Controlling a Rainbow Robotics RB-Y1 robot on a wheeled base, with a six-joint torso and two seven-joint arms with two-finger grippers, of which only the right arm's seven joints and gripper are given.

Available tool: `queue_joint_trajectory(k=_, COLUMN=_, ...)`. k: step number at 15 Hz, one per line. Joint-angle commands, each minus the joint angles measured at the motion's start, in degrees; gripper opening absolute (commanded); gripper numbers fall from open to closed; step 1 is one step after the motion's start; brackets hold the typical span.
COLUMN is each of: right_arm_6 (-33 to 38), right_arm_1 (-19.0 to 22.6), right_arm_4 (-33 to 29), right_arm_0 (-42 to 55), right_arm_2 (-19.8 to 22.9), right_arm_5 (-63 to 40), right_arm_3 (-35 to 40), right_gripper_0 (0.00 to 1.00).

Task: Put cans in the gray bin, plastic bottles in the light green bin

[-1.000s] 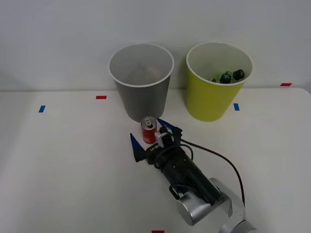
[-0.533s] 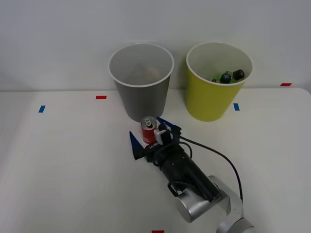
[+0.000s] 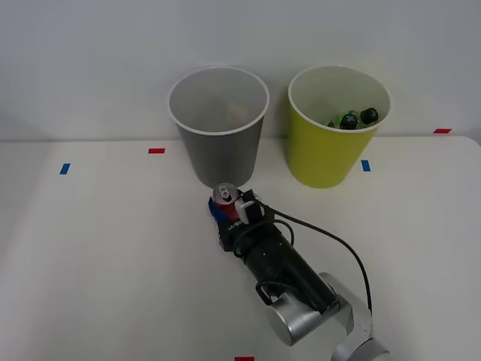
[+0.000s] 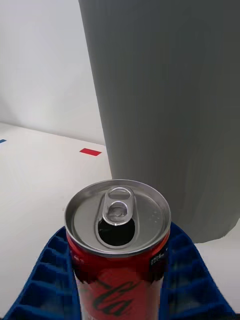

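Observation:
A small red can (image 3: pixel 224 198) with a silver top stands upright on the white table just in front of the gray bin (image 3: pixel 219 126). My right gripper (image 3: pixel 226 213) is shut on the can (image 4: pixel 118 245), its blue ribbed fingers (image 4: pixel 187 280) pressed against both sides. The gray bin's wall (image 4: pixel 170 110) rises right behind the can. To the right stands the light green bin (image 3: pixel 336 124), with green plastic bottles (image 3: pixel 350 118) with black caps showing inside near its rim.
Red tape marks (image 3: pixel 156 150) and blue tape marks (image 3: pixel 65 168) lie on the white table (image 3: pixel 105 248). My arm and its black cable (image 3: pixel 331 248) stretch from the can toward the front right. A white wall stands behind the bins.
The fingers stood open on either side of the can and have now closed onto it. The can has shifted slightly left.

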State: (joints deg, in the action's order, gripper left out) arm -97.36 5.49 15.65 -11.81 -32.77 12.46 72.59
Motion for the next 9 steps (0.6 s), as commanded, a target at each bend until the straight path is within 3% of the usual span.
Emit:
queue_joint_trajectory(k=1, right_arm_6=0.33, right_arm_1=0.48, right_arm_4=0.17, right_arm_0=0.30, right_arm_2=-0.01, right_arm_5=0.02, right_arm_3=0.01, right_gripper_0=0.00)
queue_joint_trajectory(k=6, right_arm_6=1.04, right_arm_1=1.63, right_arm_4=0.17, right_arm_0=3.02, right_arm_2=-0.01, right_arm_5=3.98, right_arm_3=0.10, right_gripper_0=0.00)
queue_joint_trajectory(k=9, right_arm_6=2.00, right_arm_1=3.65, right_arm_4=0.52, right_arm_0=7.24, right_arm_2=-0.36, right_arm_5=4.50, right_arm_3=5.46, right_gripper_0=0.00)
